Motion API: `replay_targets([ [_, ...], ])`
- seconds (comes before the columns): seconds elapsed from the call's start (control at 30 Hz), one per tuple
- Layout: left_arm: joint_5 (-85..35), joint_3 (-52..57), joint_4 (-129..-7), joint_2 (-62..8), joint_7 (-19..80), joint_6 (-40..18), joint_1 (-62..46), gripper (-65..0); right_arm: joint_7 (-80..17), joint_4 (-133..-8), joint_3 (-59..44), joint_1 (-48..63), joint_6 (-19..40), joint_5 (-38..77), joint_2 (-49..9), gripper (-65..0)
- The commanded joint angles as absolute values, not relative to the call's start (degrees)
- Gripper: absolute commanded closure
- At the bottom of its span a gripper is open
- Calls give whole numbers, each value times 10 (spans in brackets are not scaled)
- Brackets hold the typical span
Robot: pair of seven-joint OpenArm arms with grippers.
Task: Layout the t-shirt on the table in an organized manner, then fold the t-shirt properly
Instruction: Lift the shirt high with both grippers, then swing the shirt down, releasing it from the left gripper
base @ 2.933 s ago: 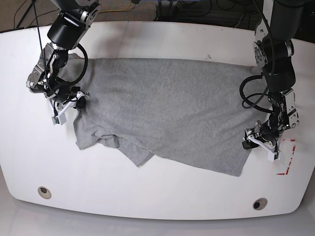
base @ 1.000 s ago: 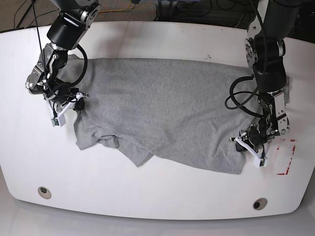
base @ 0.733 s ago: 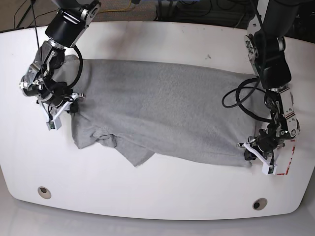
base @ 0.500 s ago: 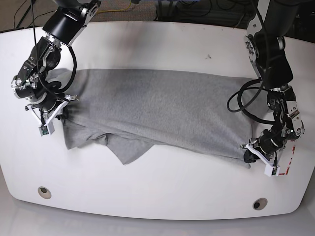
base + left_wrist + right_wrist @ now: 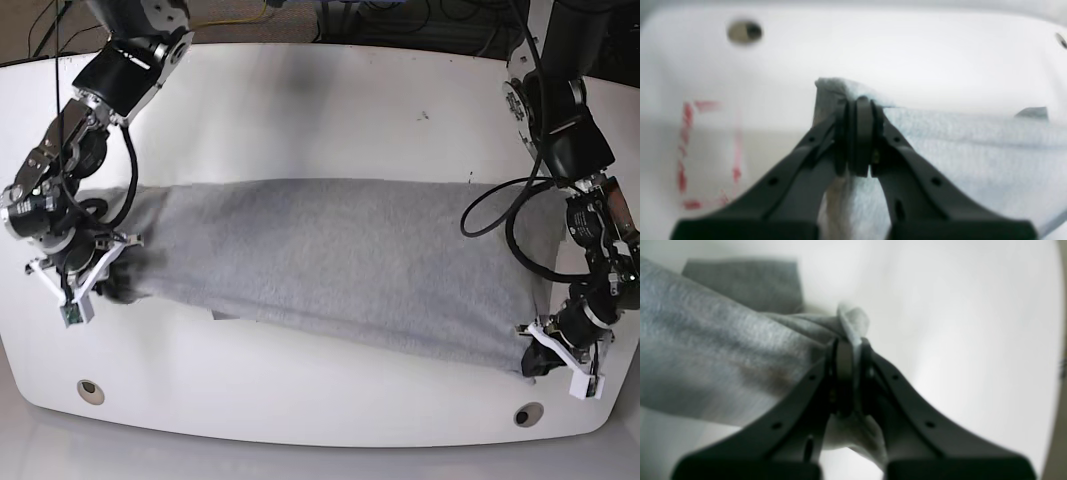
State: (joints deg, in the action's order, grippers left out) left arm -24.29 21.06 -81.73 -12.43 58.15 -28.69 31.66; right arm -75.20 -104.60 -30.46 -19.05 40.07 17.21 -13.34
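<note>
Where it stretches across the middle of the table [image 5: 320,90], the t-shirt [image 5: 340,275] forms a long grey band running from the near-left side to the near-right corner, pulled taut between the two arms. Its lettering cannot be found in any view, and the wrist views are soft with blur. The left gripper [image 5: 857,133] has its jaws pressed together on a bunched corner of the cloth, a small tuft standing up past the tips; in the base view this gripper [image 5: 555,350] sits at the band's right end, and the fabric under it is hidden by the claw. The right gripper [image 5: 848,373] is likewise clamped tight on a fold of grey cloth, a pale tuft poking out above; in the base view it [image 5: 95,275] holds the band's left end. A red tape mark [image 5: 686,150] shows smeared beside the left claw. Two grommet holes [image 5: 90,389] [image 5: 525,414] lie near the front edge.
</note>
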Motion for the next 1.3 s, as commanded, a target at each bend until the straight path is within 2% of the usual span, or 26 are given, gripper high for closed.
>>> replay_targets([
  [0.0, -258, 213, -864, -133, 581, -286, 376, -7, -738, -1047, -285, -247, 400, 174, -155, 0],
  [0.37, -274, 211, -978, -160, 647, -289, 516, -8, -760, -956, -208, -494, 400, 174, -229, 0],
  [0.57, -272, 211, -974, -175, 655, -289, 643, -8, -761, -913, -152, -633, 400, 178, -273, 0],
  [0.77, -273, 211, -917, -179, 655, -289, 753, -8, -761, -873, -113, -733, 400, 178, -298, 0],
  [1.0, -273, 211, -902, -176, 655, -290, 775, -8, -764, -873, -105, -741, 400, 179, -310, 0],
  [1.27, -278, 198, -940, -165, 658, -290, 679, -8, -785, -914, -149, -634, 400, 196, -309, 0],
])
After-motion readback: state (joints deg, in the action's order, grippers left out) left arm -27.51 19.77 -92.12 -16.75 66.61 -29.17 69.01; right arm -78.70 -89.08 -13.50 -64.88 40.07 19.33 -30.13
